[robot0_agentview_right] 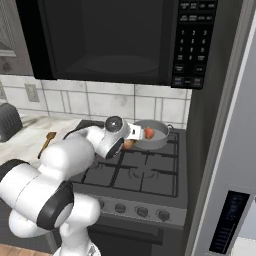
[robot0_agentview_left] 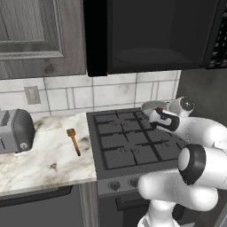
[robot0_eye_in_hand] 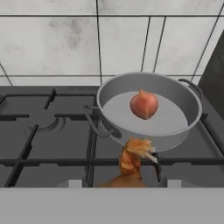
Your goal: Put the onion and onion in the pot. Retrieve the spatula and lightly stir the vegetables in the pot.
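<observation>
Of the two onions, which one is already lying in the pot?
The onion resting on the floor of the pot. The other onion is outside the pot, in front of its near wall, right at the hand.

The arm (robot0_agentview_left: 195,146) is glossy white and built of rounded, bulbous segments, with black bands at the joints, a round dark-grey cap, and a black-and-white wrist.

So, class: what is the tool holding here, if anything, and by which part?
The tool holds the second onion between its tips, gripped by its round sides, just short of the pot.
</observation>
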